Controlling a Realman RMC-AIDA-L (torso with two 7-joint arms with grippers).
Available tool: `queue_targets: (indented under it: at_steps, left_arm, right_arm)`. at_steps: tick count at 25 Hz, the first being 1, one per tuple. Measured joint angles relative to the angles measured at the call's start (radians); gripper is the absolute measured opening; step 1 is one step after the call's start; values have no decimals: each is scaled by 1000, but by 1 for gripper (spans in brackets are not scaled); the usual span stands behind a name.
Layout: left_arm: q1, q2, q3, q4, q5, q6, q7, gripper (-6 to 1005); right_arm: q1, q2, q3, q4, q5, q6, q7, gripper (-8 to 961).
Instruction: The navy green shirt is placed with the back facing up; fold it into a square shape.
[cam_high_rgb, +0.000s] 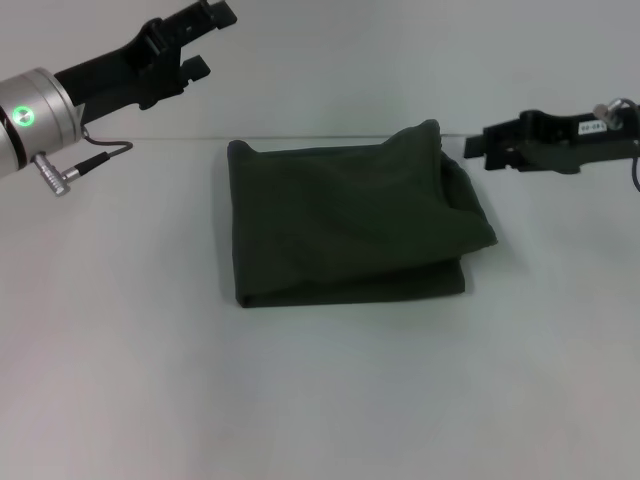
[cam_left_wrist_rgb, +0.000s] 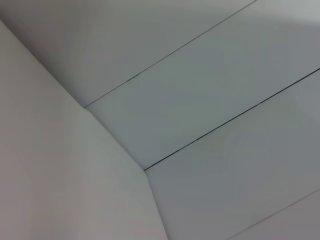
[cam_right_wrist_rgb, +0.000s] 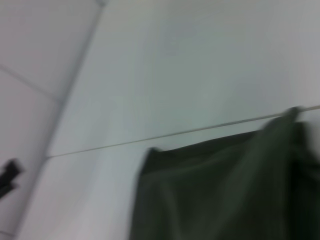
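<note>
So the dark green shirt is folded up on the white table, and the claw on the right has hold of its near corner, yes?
Not quite. The head view shows the right claw beside the far right corner of the navy green shirt, not the near one. The shirt does lie folded on the white table. The claw does not actually hold it.

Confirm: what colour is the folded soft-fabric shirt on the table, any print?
Plain dark olive-green shirt, no print; clearest in the head view.

White table (cam_high_rgb: 320, 400), pale panelled wall (cam_left_wrist_rgb: 210, 100) with thin seams
</note>
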Motion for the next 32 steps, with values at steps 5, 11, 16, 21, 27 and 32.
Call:
queue_targets:
  at_steps: [5,11,16,21,27,32]
  left_arm:
    - [-1,1,-9,-2,-11,-5,0,945]
    - [-5,1,-12,-2,-12,-7,1,946]
    - [-2,1,-13,-2,-12,-6,3,946]
    - [0,5,-12,-2,-12,2,8,946]
    - [26,56,58,-32,67,96,8,946]
    - [43,82,75,-110,132,201,-80,946]
  right_arm:
    - [78,17,-28,152,-1,72,-19,431]
    - [152,51,-97,296,-151,224,30,428]
    - [96,29,-64,226,-216,145,119,425]
    - [-41,37,29,-51,-17,-80,9,422]
    - [-243,34,193,-57,309,-202,-314,442]
    - [-379,17,332,63,446,-239,-453,621]
